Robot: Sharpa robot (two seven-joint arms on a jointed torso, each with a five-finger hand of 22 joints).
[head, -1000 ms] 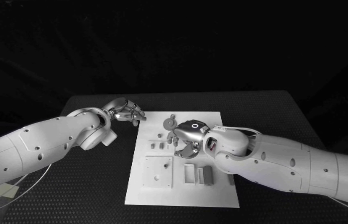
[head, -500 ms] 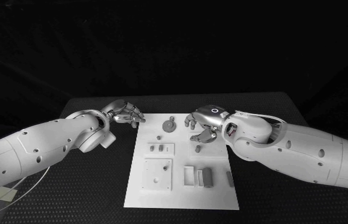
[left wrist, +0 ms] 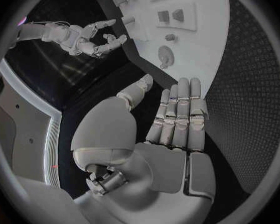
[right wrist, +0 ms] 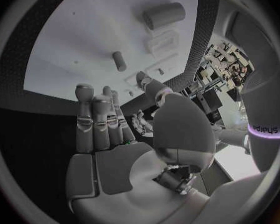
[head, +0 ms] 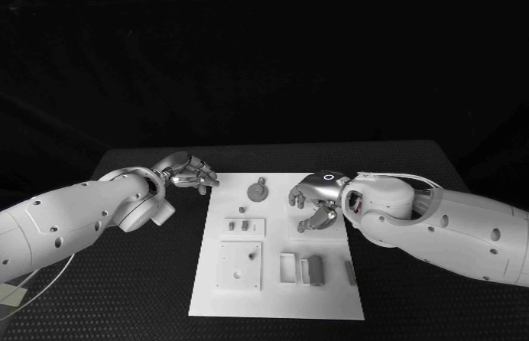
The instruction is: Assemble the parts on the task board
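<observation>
Grey parts lie scattered across white task board.

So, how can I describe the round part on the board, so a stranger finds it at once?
Look at the white task board on the black table, then at its far end between the two hands. The round disc lies there alone; the other parts are small blocks and pegs nearer the robot.

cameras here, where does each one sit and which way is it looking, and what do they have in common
Head view: from the robot's head, looking down at the task board on the black table; both white arms, the left hand and the right hand show.
Left wrist view: behind the left hand, facing the board; the right hand shows beyond.
Right wrist view: behind the right hand, looking at the board.
Shared: all three show the board.
</observation>
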